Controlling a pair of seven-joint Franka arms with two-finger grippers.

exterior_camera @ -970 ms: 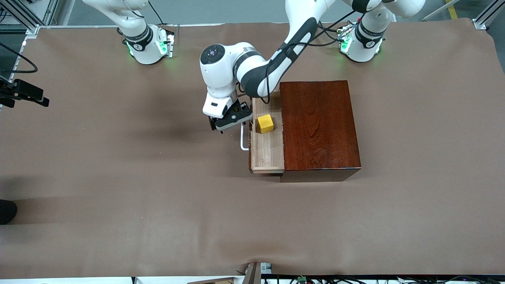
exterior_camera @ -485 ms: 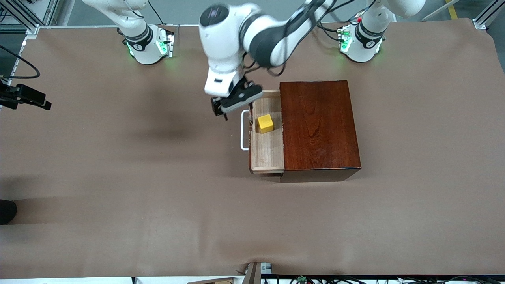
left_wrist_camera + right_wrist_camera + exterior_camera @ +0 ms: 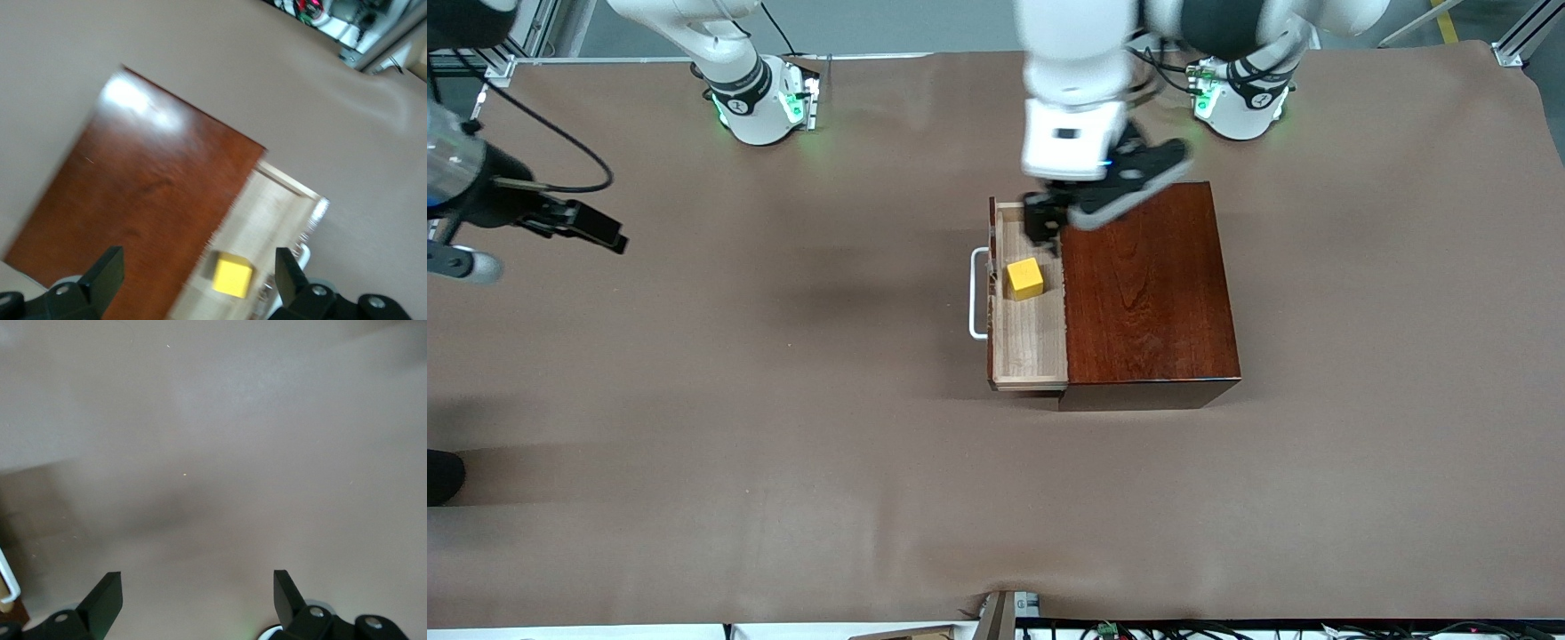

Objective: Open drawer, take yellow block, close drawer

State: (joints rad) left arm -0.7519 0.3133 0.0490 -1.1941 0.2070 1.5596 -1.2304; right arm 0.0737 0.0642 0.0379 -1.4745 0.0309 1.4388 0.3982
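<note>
The drawer [image 3: 1032, 342] stands pulled out of the dark reddish-brown box [image 3: 1147, 276] toward the right arm's end, its white handle [image 3: 978, 298] free. The yellow block [image 3: 1025, 278] lies in the tray, in its half farther from the front camera. My left gripper [image 3: 1047, 224] hangs open and empty in the air over the drawer's end nearest the robots' bases and the box's edge. In the left wrist view the yellow block [image 3: 231, 275] shows below, between the spread fingers of the left gripper [image 3: 198, 277]. My right gripper [image 3: 600, 233] is open, high over bare table [image 3: 200, 453].
Brown cloth [image 3: 783, 462] covers the whole table. The box sits near the middle, a little toward the left arm's end. A bit of the white handle [image 3: 8, 583] shows at the edge of the right wrist view. Both arm bases [image 3: 760, 102] stand along the table's edge farthest from the front camera.
The left gripper rose from beside the handle and swung across to above the drawer and box edge. The right arm's hand moved in from the table's end toward the drawer.
</note>
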